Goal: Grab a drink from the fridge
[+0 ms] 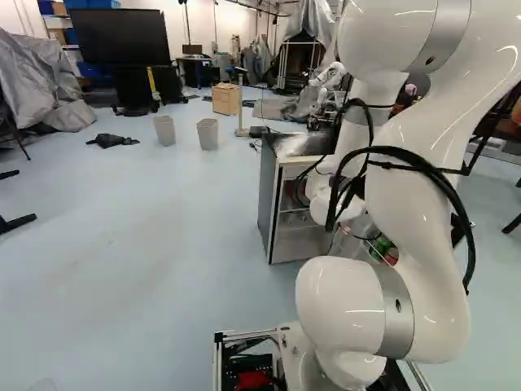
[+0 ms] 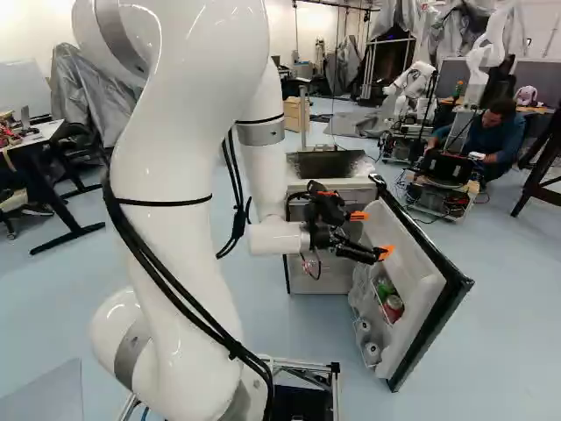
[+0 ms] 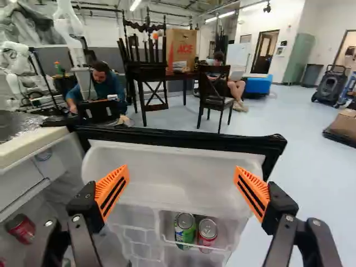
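Currently grasping nothing, with gripper (image 3: pixel 182 177) spread wide; facing green can (image 3: pixel 184 227) and red can (image 3: pixel 207 232), snug in rack (image 3: pixel 196 245) of fridge door (image 2: pixel 408 254); could snag rack or shove door if lowered off-centre.

Large red letters reading "ACE" stand on the cardboard box (image 3: pixel 192 60), well beyond the fridge door (image 3: pixel 167 172). The green can (image 3: pixel 184 229) and the red can (image 3: pixel 207 233) beside it, on the door's inner side, bear printed labels too small to read.
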`<state>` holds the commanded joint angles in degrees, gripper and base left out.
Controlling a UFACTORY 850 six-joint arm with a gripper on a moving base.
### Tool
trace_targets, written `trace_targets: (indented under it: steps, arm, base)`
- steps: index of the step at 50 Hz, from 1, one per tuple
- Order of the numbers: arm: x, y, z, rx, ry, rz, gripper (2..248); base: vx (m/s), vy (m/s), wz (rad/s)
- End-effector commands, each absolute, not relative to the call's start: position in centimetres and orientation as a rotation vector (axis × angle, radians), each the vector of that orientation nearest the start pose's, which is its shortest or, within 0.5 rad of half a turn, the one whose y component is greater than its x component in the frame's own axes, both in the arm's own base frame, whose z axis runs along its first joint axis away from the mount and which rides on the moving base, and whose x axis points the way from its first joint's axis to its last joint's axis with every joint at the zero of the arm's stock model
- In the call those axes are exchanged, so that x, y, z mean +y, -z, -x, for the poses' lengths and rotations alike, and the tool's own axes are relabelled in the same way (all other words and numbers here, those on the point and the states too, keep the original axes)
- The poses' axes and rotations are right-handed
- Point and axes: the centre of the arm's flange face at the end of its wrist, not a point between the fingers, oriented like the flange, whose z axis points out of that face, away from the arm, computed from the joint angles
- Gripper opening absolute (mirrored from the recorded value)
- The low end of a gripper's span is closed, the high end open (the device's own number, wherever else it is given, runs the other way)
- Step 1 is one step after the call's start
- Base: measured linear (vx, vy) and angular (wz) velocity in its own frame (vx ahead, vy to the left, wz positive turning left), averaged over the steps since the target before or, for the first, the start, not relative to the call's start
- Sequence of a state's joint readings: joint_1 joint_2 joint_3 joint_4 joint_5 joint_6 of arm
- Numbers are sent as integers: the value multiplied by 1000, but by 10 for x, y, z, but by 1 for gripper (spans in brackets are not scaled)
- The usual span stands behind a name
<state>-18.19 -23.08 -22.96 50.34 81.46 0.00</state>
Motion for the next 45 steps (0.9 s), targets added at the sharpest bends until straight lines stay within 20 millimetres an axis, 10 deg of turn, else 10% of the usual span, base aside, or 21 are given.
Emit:
trace_targets:
  steps: [45]
  arm:
    - [-154, -234, -357, -730, -1561, -2044, 247]
  base:
    - [0, 0, 0]
